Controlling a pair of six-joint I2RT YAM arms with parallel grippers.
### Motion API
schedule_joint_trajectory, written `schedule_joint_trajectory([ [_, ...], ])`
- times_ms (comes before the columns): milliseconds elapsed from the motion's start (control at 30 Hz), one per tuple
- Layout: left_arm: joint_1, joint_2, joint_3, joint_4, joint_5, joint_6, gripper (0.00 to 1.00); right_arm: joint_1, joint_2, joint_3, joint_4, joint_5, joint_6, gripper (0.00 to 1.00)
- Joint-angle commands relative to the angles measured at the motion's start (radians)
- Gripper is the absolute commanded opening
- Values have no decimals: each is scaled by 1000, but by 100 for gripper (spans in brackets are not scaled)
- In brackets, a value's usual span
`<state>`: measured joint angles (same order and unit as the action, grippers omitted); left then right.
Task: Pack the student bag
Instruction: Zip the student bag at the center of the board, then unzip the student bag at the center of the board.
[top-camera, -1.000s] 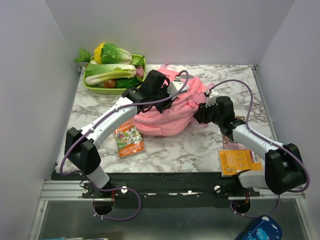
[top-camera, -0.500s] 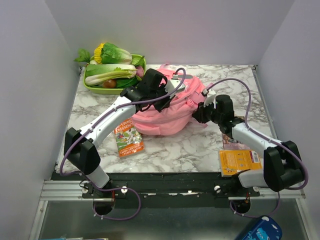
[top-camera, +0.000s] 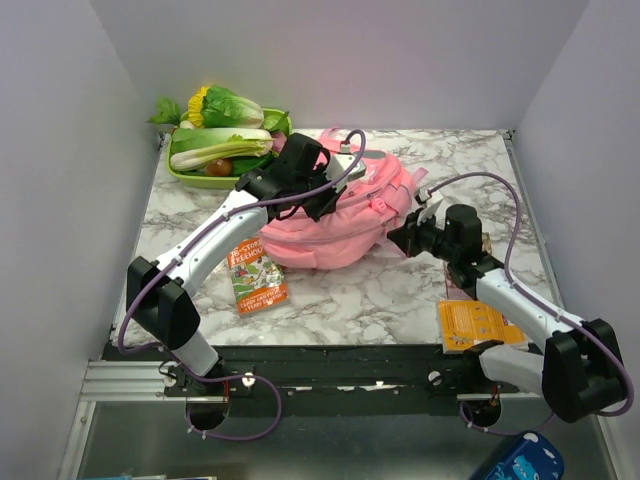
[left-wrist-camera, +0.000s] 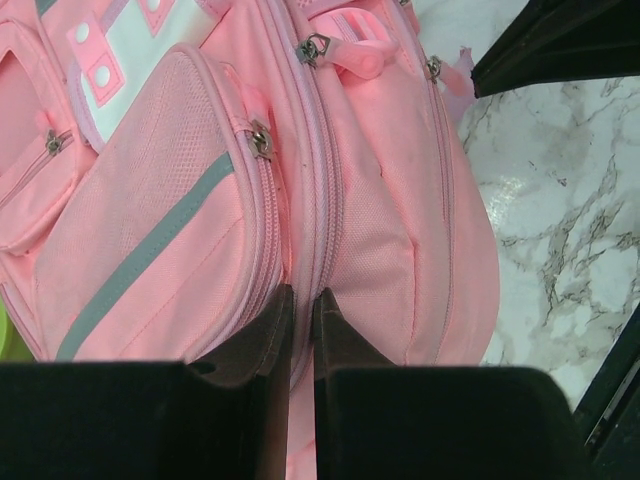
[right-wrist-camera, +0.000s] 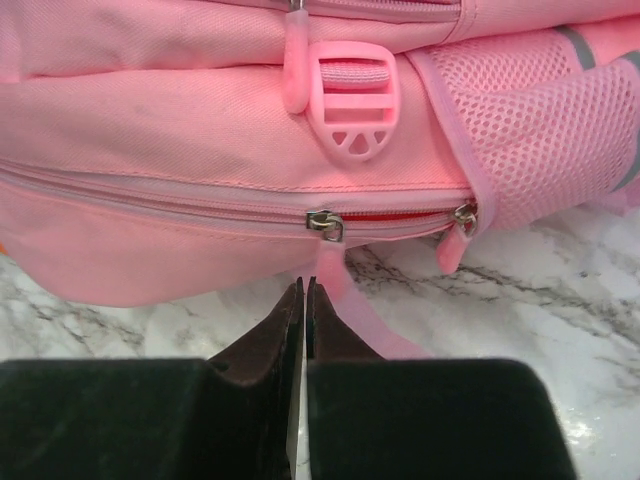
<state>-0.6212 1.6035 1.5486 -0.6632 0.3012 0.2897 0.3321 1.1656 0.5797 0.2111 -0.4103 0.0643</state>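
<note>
The student bag, a large soft pink backpack, lies on the marble at the middle of the table. My left gripper reaches over its top and is shut on a fold of pink fabric beside a zip seam. My right gripper sits low at the bag's right side. In the right wrist view its jaws are shut just below a zip slider. The pink pull tab hangs just right of the tips, not between them. A second slider sits at the zip's end by the mesh pocket.
A green tray of vegetables stands at the back left. A colourful booklet lies left of the bag, and an orange booklet lies near the front right edge. Grey walls close in both sides and the back.
My right gripper's jaws have closed and that arm has risen slightly. The left gripper has kept its hold and shifted a little toward the back with the bag's top.
</note>
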Motion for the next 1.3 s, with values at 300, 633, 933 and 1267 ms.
schedule_joint_trajectory([
  [300, -22, -13, 82, 33, 21, -67, 0, 5, -103, -72, 2, 49, 97, 8],
  [633, -14, -22, 156, -19, -31, -37, 0, 5, -41, -17, 8, 156, 19, 68],
  [933, -12, -43, 93, 2, -34, -31, 0, 5, 23, 9, 102, 90, -1, 67],
  [1267, -9, -53, 71, 5, -36, -21, 0, 5, 88, 42, 103, 18, -11, 53],
])
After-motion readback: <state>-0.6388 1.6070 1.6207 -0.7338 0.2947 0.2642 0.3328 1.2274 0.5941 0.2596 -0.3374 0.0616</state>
